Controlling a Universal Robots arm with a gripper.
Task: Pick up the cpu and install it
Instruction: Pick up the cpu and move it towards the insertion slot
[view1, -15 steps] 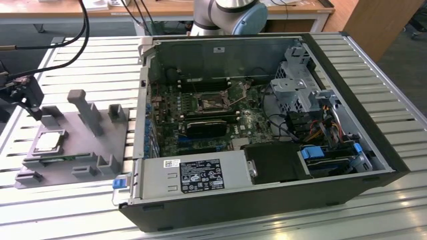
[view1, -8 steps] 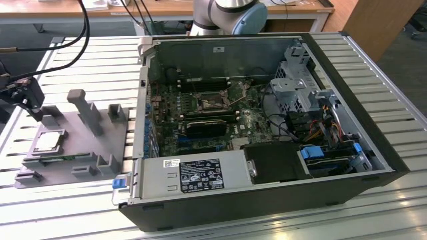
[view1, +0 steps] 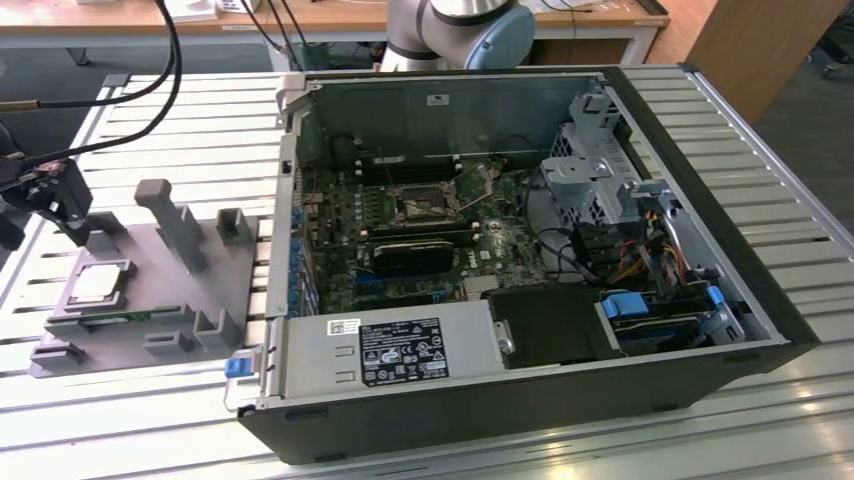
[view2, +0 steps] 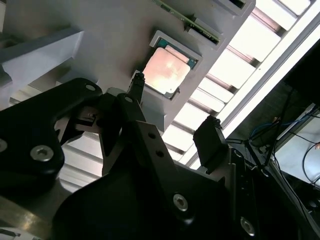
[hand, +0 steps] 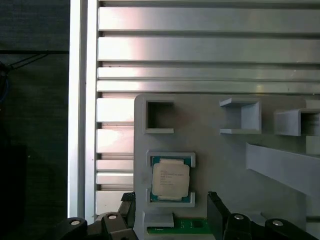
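The cpu (view1: 100, 283) is a small silvery square chip lying flat in a recess of the grey fixture plate (view1: 160, 300), at the exterior view's left. In both wrist views the cpu (hand: 170, 179) (view2: 167, 70) sits seated in its grey frame. My gripper (view1: 74, 232) hangs just above the fixture, a little behind the chip and apart from it. The gripper (hand: 171, 206) is open, its two black fingertips (hand: 128, 202) spread wider than the chip with nothing between them. The motherboard's black socket (view1: 420, 205) lies inside the open computer case (view1: 534, 395).
Grey upright blocks (view1: 171, 215) stand on the fixture beside the chip. A green board strip (hand: 175, 227) lies in a slot next to the cpu. Black cables (view1: 147, 90) hang over the slatted aluminium table (view1: 174, 120). The case walls (view1: 283, 180) rise right of the fixture.
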